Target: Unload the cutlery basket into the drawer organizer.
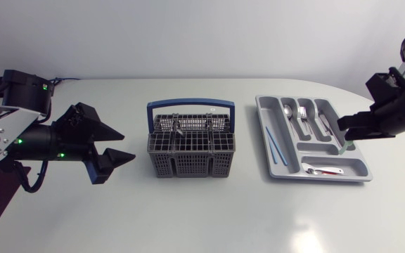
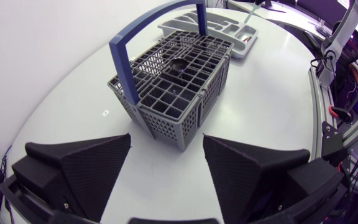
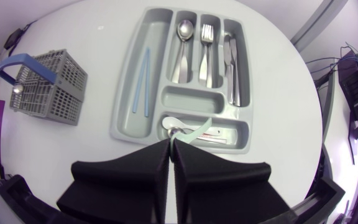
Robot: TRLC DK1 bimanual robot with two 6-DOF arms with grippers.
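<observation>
Now, right jaws pinching pale-green utensil (image 3: pixel 194 130), at organizer (image 3: pixel 188 99) edge

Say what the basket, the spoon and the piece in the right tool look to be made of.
The basket: matte grey moulded plastic, judging by its thin lattice walls; blue handle alike. The spoon: polished metal, probably steel, by its bright reflections. The piece in the right tool: pale green, perhaps translucent plastic; uncertain.

Grey basket (image 2: pixel 179 84) ahead of hand (image 2: pixel 166 140)
</observation>
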